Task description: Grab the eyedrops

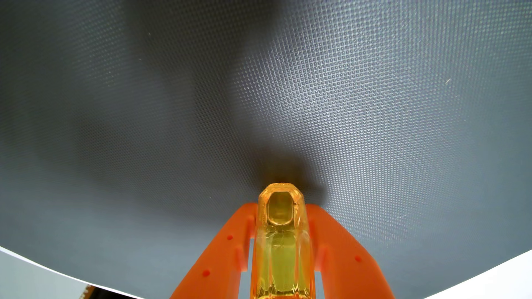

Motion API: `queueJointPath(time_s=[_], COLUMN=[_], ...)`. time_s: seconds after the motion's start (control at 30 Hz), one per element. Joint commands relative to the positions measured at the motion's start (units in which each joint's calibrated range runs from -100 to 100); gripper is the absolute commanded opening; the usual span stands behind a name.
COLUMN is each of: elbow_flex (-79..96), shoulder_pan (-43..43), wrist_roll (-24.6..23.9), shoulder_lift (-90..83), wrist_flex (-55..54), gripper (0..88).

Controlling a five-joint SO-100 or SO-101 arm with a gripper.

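Note:
The eyedrops (281, 258) are a small translucent amber bottle with yellow liquid inside, at the bottom centre of the wrist view. My gripper (281, 207) is shut on it. One orange finger (227, 250) presses the bottle's left side and the other presses its right side (341, 250). The bottle's end sticks out a little past the fingertips toward the mat. A dark shadow lies on the mat just beyond that end. Whether the bottle touches the mat cannot be told.
A dark grey mat (374, 100) with a fine dotted texture spreads under the gripper. Its curved near edge meets a white surface (495, 276) at the bottom right and a pale grey one (26, 276) at the bottom left.

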Motion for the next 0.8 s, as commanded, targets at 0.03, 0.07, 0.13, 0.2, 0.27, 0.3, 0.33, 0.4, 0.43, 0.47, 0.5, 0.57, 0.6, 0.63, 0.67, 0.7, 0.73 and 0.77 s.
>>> queueJointPath(time_s=[0.03,0.07,0.13,0.2,0.27,0.3,0.33,0.4,0.43,0.47,0.5,0.57,0.6,0.63,0.67,0.7,0.73,0.77], elbow_flex=[-2.6,-2.6,-2.6,-2.6,-2.6,-2.6,-2.6,-2.7,-2.8,-3.1,-3.7,-5.3,-6.5,-7.9,-9.1,-10.1,-10.7,-11.2], shoulder_pan=[-0.3,-0.3,-0.3,-0.4,-0.4,-0.4,-0.4,-0.4,-0.4,-0.2,-0.1,0.2,0.4,0.4,0.5,0.9,1.2,1.5], wrist_roll=[-0.2,-0.2,-0.2,-0.2,-0.5,-0.7,-0.7,-0.7,-0.9,-1.2,-1.3,-1.4,-1.6,-2.0,-2.3,-2.6,-3.2,-3.8], shoulder_lift=[-0.4,-0.4,-0.5,-0.6,-0.7,-0.9,-1.1,-1.1,-1.2,-1.5,-2.0,-3.6,-4.7,-5.8,-7.1,-8.2,-9.2,-10.1], wrist_flex=[0.4,0.4,0.4,0.4,0.3,0.3,0.3,0.4,0.5,0.6,1.8,4.8,6.5,8.4,10.4,12.1,13.5,14.7], gripper=[6.8,6.7,6.5,3.7,0.9,0.8,0.8,0.8,0.8,0.7,0.7,0.7,0.7,0.6,0.6,0.6,0.6,0.6])
